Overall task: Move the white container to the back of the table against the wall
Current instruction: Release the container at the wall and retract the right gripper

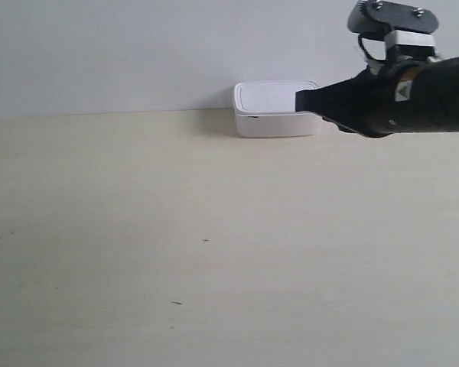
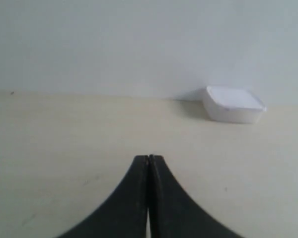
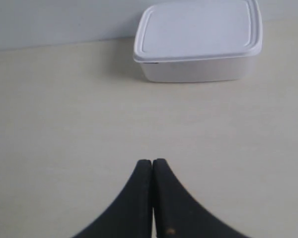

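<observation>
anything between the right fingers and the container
Nothing visible. In the right wrist view, only bare table lies between the shut right gripper and the container, which sits back by the wall.

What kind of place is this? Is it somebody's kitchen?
Probably not a kitchen; it looks more like a robot test bench. In view are a pale table, a plain wall, one white container by that wall, and a black robot arm.

Looks like a robot lab bench: pale wood-grain table (image 1: 214,252) meeting a plain, smooth grey-white wall (image 1: 99,46).
</observation>
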`<action>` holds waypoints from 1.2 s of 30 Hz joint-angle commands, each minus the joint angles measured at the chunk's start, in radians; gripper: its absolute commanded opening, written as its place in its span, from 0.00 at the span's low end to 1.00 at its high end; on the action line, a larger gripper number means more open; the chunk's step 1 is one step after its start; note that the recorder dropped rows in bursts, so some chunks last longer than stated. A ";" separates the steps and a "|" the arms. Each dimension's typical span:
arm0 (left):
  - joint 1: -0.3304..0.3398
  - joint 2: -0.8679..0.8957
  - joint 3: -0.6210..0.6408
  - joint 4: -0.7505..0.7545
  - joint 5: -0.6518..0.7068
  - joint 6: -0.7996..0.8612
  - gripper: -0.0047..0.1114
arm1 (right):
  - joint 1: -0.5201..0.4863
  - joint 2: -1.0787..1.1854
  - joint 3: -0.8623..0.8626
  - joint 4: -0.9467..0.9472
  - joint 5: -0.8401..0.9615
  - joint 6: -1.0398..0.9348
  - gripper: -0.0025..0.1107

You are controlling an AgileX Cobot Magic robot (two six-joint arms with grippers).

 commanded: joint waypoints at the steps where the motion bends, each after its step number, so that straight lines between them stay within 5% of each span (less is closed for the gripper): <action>1: 0.103 -0.003 0.125 -0.184 -0.305 0.140 0.04 | 0.002 -0.194 0.158 -0.005 -0.092 0.003 0.02; 7: 0.153 -0.003 0.418 -0.485 -0.736 0.189 0.04 | 0.002 -0.465 0.331 -0.005 -0.173 0.003 0.02; 12: 0.154 -0.003 0.537 -0.544 -0.935 0.184 0.04 | 0.002 -0.618 0.405 -0.005 -0.196 0.057 0.02; 23: 0.154 -0.003 0.735 -0.646 -0.998 0.142 0.04 | 0.002 -0.843 0.524 -0.007 -0.222 0.084 0.02; 36: 0.156 -0.003 0.735 -0.726 -0.697 -0.014 0.04 | 0.002 -0.928 0.588 -0.005 -0.067 0.265 0.02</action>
